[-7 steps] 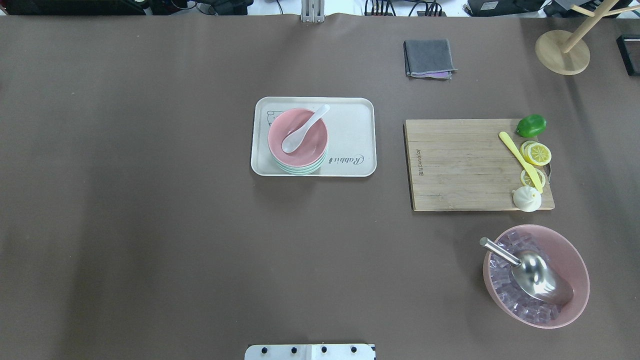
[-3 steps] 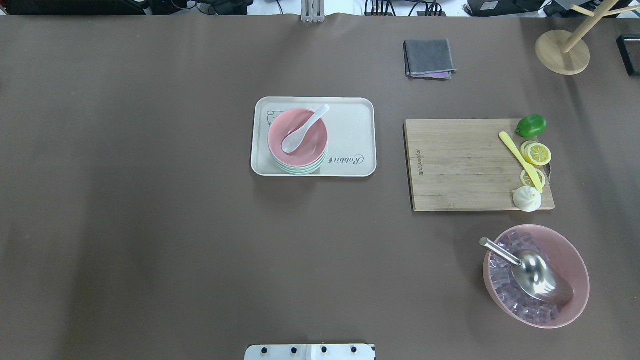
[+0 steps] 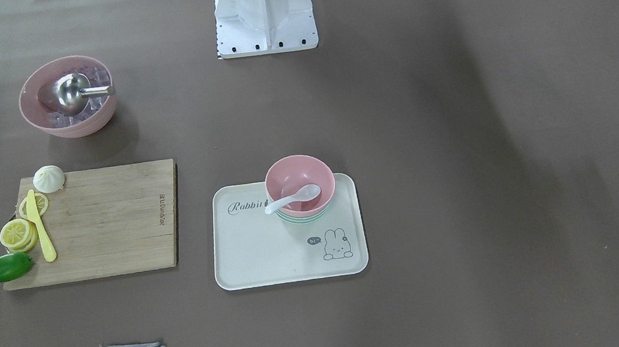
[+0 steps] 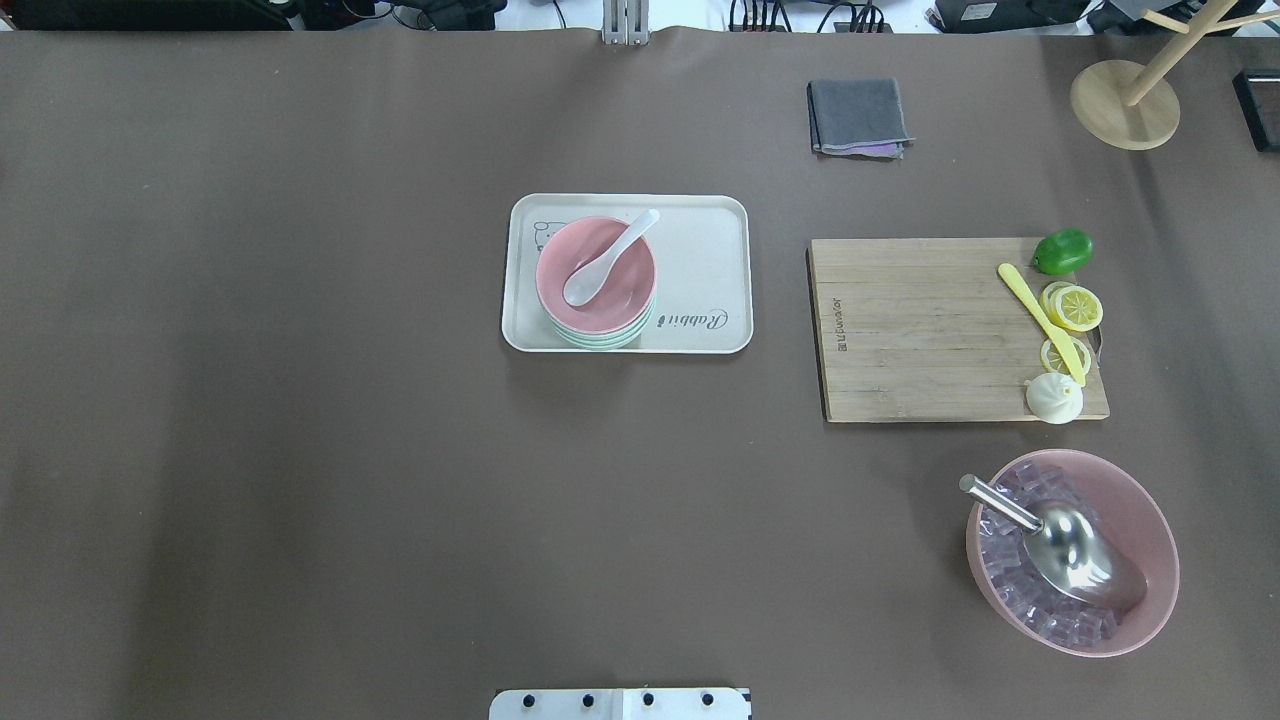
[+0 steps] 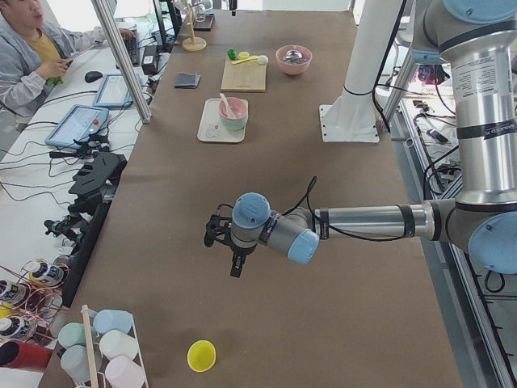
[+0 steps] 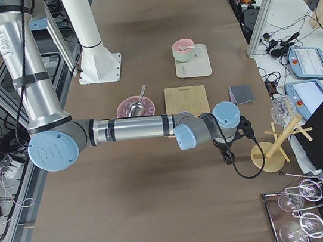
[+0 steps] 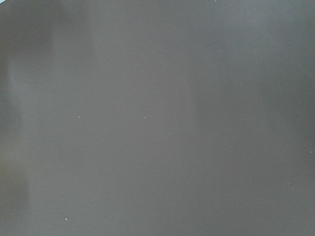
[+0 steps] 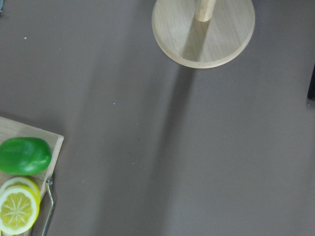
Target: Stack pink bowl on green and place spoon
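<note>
While both arms hang well away from the tray (image 4: 700, 250), the left end effector (image 5: 235, 268) points down over bare worktop (image 4: 300, 450), far out on the robot's left of that tray. The side view does not show whether it is clenched or released. The right end effector (image 6: 228, 157) hovers far out on the tray's opposite side, near a wooden stand base (image 4: 1110, 110), and its state cannot be told either.

On the tray, at the end toward the robot's left, the pink bowl (image 4: 596, 270) sits nested on the green bowl (image 4: 600, 340). Only the green bowl's banded side shows beneath the pink rim. The white spoon (image 4: 605, 262) lies inside the pink bowl, scoop down on the bottom, with its handle leaning on the rim away from the robot.

On the robot's right of the tray lies a cutting board (image 4: 920, 330). At its end farthest from the tray are a yellow knife (image 4: 1040, 322), lemon slices (image 4: 1073, 307) and a white bun (image 4: 1053, 398), with a green fruit (image 4: 1062, 250) at the corner. A folded grey cloth (image 4: 858, 115) rests beyond the tray, away from the robot. A large bowl (image 4: 1150, 540) of clear cubes with a metal scoop (image 4: 1075, 555) stands past the board, nearer the robot than the tray.
</note>
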Controlling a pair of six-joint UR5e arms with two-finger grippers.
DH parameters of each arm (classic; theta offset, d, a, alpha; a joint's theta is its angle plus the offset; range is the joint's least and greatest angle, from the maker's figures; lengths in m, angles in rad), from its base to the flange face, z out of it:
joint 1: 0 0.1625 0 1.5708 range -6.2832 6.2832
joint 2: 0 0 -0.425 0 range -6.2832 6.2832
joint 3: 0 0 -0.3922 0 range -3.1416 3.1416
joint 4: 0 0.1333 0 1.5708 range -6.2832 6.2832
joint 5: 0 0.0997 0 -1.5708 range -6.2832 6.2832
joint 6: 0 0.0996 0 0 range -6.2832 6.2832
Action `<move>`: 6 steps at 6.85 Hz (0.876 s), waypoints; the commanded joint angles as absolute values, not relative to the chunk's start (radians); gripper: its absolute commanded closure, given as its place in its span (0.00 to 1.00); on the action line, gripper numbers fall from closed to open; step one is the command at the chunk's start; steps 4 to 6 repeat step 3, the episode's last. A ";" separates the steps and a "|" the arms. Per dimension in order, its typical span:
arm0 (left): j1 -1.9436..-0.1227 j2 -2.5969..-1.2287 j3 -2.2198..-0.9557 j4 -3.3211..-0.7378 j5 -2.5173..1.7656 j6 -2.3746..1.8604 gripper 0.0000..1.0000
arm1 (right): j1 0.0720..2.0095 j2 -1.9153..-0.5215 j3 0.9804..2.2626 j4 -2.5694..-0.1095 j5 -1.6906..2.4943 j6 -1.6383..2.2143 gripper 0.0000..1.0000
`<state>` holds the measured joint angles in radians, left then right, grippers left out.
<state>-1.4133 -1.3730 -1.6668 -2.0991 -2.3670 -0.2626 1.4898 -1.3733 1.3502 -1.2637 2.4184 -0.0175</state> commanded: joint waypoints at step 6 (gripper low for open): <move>-1.411 -1.382 -1.672 -2.097 -2.370 -0.262 0.02 | 1.493 -1.388 1.362 -1.258 2.418 -0.018 0.00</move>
